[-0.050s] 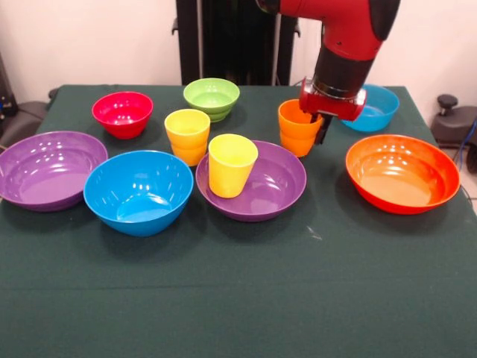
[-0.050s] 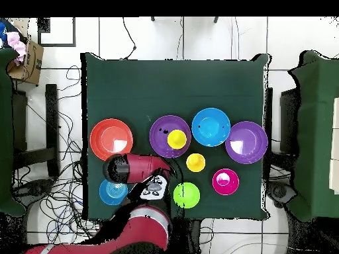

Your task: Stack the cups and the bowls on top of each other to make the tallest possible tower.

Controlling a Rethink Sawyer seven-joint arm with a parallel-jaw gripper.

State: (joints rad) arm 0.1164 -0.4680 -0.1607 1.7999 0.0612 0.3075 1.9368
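Right now the red and black arm comes down from above and hangs over the orange cup. The gripper sits at the cup's rim. One dark finger shows at the cup's right side, but I cannot tell if the jaws are open or closed.

The orange cup stands upright on the green table, just behind the purple bowl in the middle. A yellow cup stands inside that purple bowl, at its left side. Another yellow cup stands on the table just behind it.

A big blue bowl sits beside the middle purple bowl, touching it or nearly so. A second purple bowl sits at the left edge. A big orange bowl sits alone at the right. A small blue bowl is partly hidden behind the arm. A small red bowl and a small green bowl sit at the back.

From above, the arm covers the orange cup.

Nothing is stacked yet, except the yellow cup in the purple bowl.
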